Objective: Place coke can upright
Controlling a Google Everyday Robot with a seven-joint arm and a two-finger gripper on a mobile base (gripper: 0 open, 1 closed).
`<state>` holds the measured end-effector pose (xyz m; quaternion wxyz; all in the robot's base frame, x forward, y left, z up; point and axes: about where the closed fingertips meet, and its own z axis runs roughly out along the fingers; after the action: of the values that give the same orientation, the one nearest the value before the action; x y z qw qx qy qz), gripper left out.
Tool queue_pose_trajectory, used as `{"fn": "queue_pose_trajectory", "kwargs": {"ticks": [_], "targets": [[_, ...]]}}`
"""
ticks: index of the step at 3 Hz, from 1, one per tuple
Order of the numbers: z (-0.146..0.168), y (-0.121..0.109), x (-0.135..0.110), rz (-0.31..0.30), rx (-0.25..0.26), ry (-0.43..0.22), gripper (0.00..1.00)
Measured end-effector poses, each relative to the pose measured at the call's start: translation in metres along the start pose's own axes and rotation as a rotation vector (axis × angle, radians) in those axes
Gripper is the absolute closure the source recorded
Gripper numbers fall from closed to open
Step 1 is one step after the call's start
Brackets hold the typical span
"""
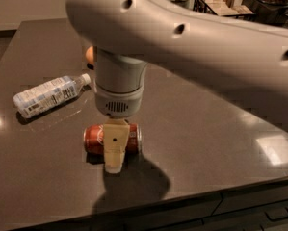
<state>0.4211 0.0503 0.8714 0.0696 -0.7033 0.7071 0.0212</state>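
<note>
The red coke can lies on its side on the dark table, near the front edge, its silver end facing right. My gripper hangs from the large grey arm straight down over the middle of the can, its cream tip held above the table just in front of the can and covering the can's centre. The arm hides much of the table behind.
A clear plastic water bottle with a white cap lies on its side to the left rear. An orange fruit sits behind, mostly hidden by the arm. The table's front edge runs just below the can. Boxes and clutter stand at the far right rear.
</note>
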Motion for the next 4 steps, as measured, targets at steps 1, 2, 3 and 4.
{"fn": "queue_pose_trajectory", "kwargs": {"ticks": [1,2,3,4], "targets": [[0.014,0.003,-0.021,-0.021,-0.029,0.001,0.00],[0.026,0.005,-0.033,-0.026,-0.054,0.004,0.15],[0.033,0.008,-0.038,-0.017,-0.076,0.000,0.38],[0.031,0.008,-0.043,-0.019,-0.094,-0.033,0.60]]}}
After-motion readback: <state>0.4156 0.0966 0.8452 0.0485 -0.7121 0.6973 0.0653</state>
